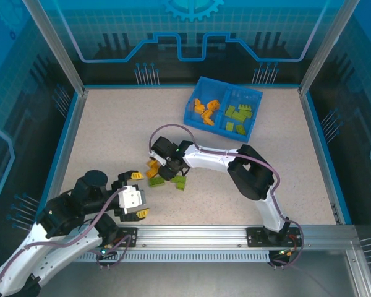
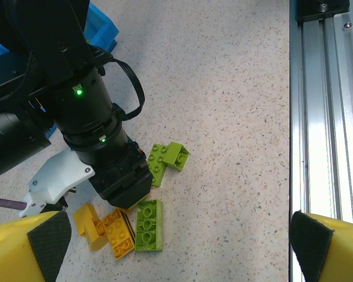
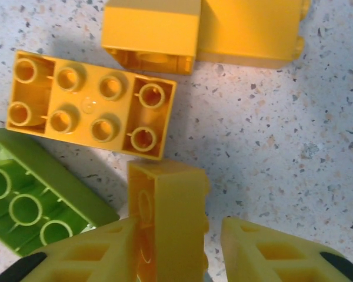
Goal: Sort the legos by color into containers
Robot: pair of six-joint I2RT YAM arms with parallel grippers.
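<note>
My right gripper [image 3: 176, 235] has closed in on an orange lego [image 3: 167, 205] standing on its side; the left finger [image 3: 100, 247] presses it and the right finger sits a sliver away. Around it lie an orange studded lego [image 3: 91, 104], two more orange ones [image 3: 150, 32] and an upturned green lego [image 3: 41, 200]. In the top view this gripper [image 1: 159, 172] is down in the loose pile at mid-table. My left gripper [image 2: 179, 247] hangs open and holds nothing, short of a green lego [image 2: 148, 225] and a green pair [image 2: 167, 158]. The blue tray [image 1: 190, 111] holds orange legos [image 1: 204, 110] in its left container and green legos [image 1: 238, 117] in its right one.
The right arm [image 1: 222, 162] arches from its base at the near edge over to the pile. An aluminium rail [image 2: 323, 117] runs along the table's near edge beside my left gripper. Printed blue and black walls enclose the table.
</note>
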